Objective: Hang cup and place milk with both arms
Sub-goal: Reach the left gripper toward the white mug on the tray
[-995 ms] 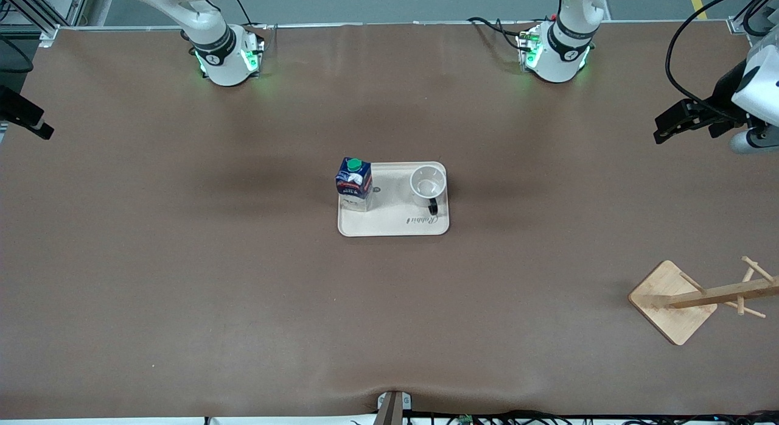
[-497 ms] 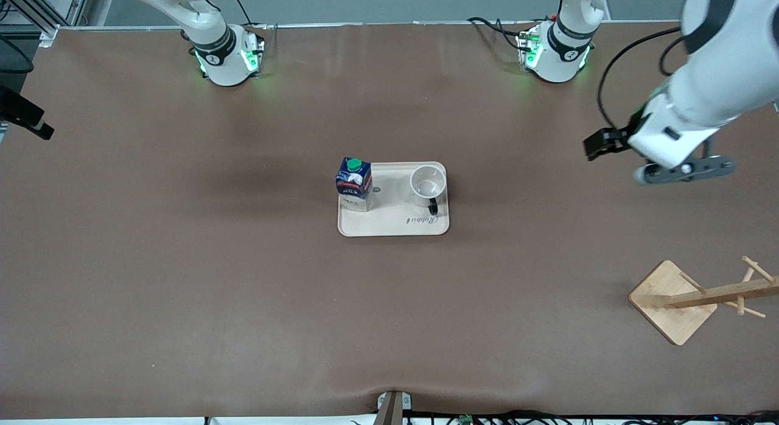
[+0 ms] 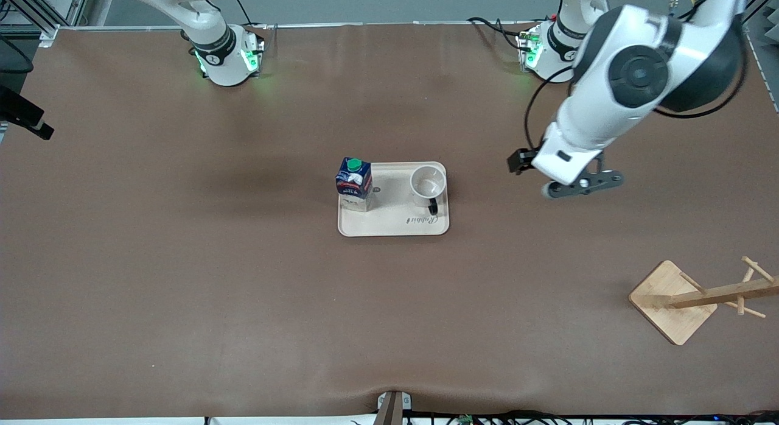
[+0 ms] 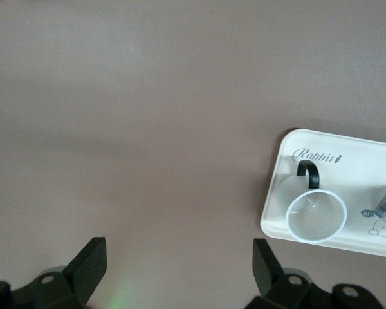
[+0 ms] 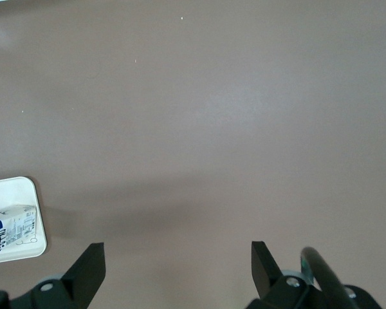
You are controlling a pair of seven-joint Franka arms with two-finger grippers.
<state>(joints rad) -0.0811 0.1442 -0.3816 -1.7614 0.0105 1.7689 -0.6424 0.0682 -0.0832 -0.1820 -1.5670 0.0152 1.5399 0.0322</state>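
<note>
Since half a second ago the left gripper [image 3: 516,163] has swung in from the worktop's [image 3: 182,279] edge toward the tray [image 3: 393,227]; it hangs over bare worktop beside the tray, jaws spread and empty. Cup [image 3: 427,184] and milk [image 3: 353,182] stand upright on the tray, unmoved, the cup on the side toward those jaws, its handle toward the camera. The right gripper [image 5: 174,270] waits, jaws spread, over bare worktop, the milk far from them.
</note>
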